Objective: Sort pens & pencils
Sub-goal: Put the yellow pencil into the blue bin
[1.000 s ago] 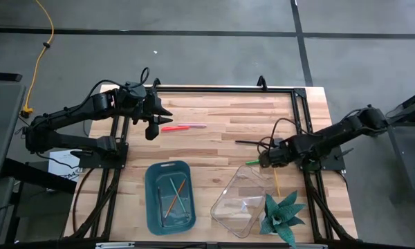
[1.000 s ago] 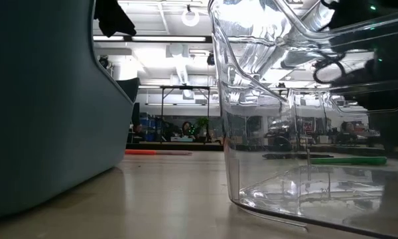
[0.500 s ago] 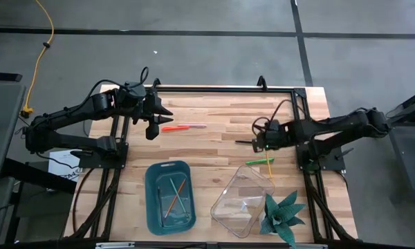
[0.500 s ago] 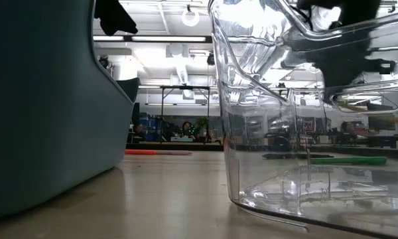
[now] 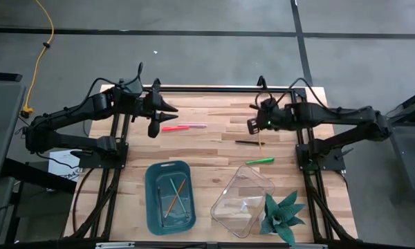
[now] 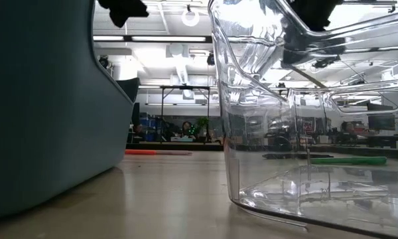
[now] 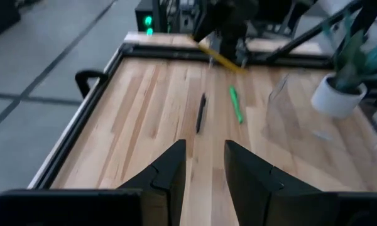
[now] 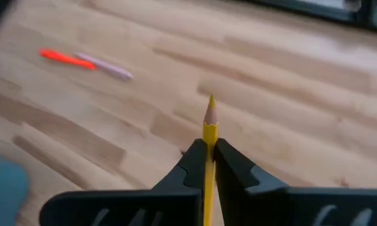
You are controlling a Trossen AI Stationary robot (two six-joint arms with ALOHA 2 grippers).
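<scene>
My right gripper (image 5: 252, 125) hangs above the table's far right part, shut on a yellow pencil (image 8: 210, 119) whose sharpened tip sticks out ahead of the fingers. Below it a black pen (image 5: 247, 143) and a green pen (image 5: 260, 161) lie flat on the wood. A red-orange pen (image 5: 173, 128) lies at the far left, end to end with a pinkish stick (image 5: 196, 126). My left gripper (image 5: 156, 116) hovers beside them, open, with nothing between its fingers (image 7: 173, 171). A blue bin (image 5: 152, 200) holds several thin pencils (image 5: 177, 196). My right gripper pinches the yellow pencil's shaft just behind its sharpened end (image 8: 209, 135) between the two fingers (image 8: 193, 158). The fingers lie along the pencil and slant down toward the table. The pencil is lifted clear of the table, and its back part runs on past the fingers.
A clear plastic container (image 5: 225, 207) stands at the near right, turned at an angle, with a potted plant (image 5: 282, 213) beside it. The blue bin stands near the front centre. A black frame (image 5: 221, 90) edges the table's far side. Bare wood lies between the pens and the bin.
My right gripper has risen and gone from beside the clear container toward the table's far edge, turning as it went. It carries the yellow pencil, now lifted clear of the table. The green pen it stood over has stayed. My left gripper has tipped up a little.
</scene>
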